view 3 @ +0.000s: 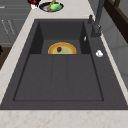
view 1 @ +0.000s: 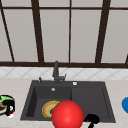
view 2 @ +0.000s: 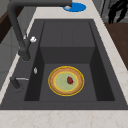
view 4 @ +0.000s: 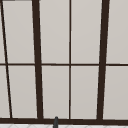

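Observation:
A round plate (view 1: 47,108) with a yellow rim, orange band and green middle lies on the floor of the dark sink's left basin (view 2: 45,75). A small red piece (view 2: 70,80) rests on the plate (view 3: 53,49). In the front view a large red ball (view 1: 67,114) covers the plate's right part and the sink's front edge. My right hand (view 1: 91,119) hangs just right of that ball, in front of the counter, fingers relaxed and holding nothing; the left side view shows this hand (view 2: 117,10) off the counter's front edge. My left hand (view 1: 10,106) is at a dish on the left counter.
The dish (view 3: 51,6) on the left counter carries green and orange food. A blue plate (view 2: 74,7) sits on the right counter. The dark faucet (view 1: 56,71) stands behind the basin, with a drainboard (view 3: 58,77) to the right. A window spans the wall.

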Robot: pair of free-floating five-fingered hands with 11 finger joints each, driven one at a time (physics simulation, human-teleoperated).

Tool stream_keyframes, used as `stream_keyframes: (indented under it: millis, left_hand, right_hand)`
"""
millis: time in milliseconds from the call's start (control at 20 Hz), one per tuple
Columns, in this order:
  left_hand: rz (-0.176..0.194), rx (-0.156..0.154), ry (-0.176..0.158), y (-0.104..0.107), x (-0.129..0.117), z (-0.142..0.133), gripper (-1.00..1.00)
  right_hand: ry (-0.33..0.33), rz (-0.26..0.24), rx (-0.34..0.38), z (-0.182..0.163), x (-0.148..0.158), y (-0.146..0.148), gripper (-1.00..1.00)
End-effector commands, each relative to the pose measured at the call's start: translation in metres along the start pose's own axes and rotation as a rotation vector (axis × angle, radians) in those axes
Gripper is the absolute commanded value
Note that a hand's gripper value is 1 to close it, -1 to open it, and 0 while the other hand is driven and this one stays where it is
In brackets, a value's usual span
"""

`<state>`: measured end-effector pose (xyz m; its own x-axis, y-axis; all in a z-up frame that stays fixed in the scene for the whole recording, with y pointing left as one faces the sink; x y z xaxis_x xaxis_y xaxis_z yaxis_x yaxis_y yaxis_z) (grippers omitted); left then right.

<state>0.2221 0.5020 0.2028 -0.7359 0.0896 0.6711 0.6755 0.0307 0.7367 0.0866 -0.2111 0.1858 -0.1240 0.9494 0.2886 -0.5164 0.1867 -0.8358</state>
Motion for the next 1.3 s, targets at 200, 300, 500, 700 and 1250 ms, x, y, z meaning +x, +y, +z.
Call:
stream_keyframes:
  millis: [200,300,500,700,1250]
  left_hand:
    - [-0.015,0.003,0.021,-0.006,-0.007,-0.030,1.00]
    - [-0.024,0.023,0.016,-0.008,-0.014,-0.021,1.00]
    - [-0.034,0.047,-0.014,-0.026,-0.039,-0.010,1.00]
    - [-0.049,0.055,-0.007,-0.035,-0.059,0.012,1.00]
    - [-0.024,0.145,-0.129,-0.053,-0.081,0.034,1.00]
  right_hand:
    - [0.000,0.000,0.000,0.000,0.000,0.000,0.00]
    - [0.000,0.000,0.000,0.000,0.000,0.000,0.00]
    - [0.000,0.000,0.000,0.000,0.000,0.000,0.00]
    - [0.000,0.000,0.000,0.000,0.000,0.000,0.00]
    - [0.000,0.000,0.000,0.000,0.000,0.000,0.00]
